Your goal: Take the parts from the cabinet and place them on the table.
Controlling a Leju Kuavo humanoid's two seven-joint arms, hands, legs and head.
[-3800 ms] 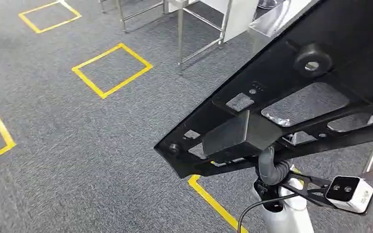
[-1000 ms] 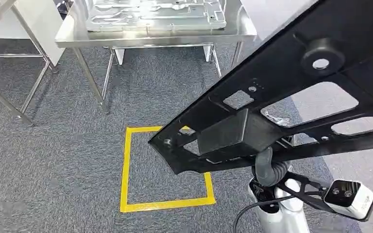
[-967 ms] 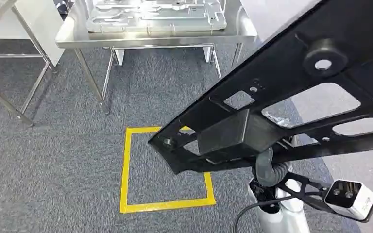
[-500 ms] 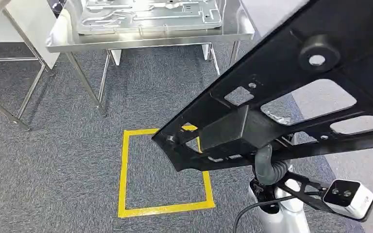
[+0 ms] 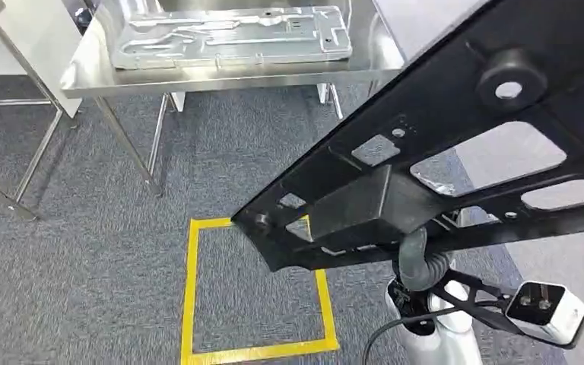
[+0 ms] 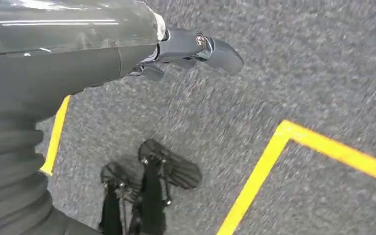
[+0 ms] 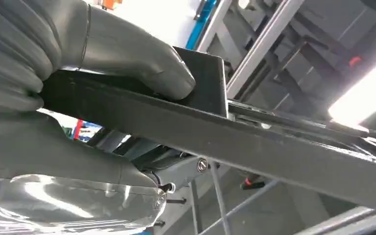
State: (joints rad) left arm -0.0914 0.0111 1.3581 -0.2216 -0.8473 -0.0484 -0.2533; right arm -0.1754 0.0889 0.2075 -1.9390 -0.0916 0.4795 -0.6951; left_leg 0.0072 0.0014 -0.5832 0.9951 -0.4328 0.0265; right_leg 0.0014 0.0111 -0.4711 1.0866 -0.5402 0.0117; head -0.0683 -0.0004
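A large flat black part [image 5: 441, 129] with cut-outs and a round boss crosses the right half of the head view, held tilted above the carpet. My right hand [image 7: 103, 49] grips it from below, the thumb [image 7: 142, 63] pressed on the black part [image 7: 274, 147]; in the head view the part hides the hand. Ahead stands a steel table [image 5: 220, 74] with a silver pressed-metal part [image 5: 228, 38] lying flat on it. My left hand [image 6: 196, 46] hangs over the carpet with fingers stretched out, holding nothing.
A yellow taped square [image 5: 190, 296] marks the grey carpet between me and the table. Steel legs of a second table [image 5: 15, 152] stand at the left. The wrist camera [image 5: 544, 308] sticks out beneath the black part. Yellow tape [image 6: 264, 166] crosses the floor below my left hand.
The camera has turned from open floor to face the steel table, which has come nearer over the last second. The black part stays in my right hand's grip.
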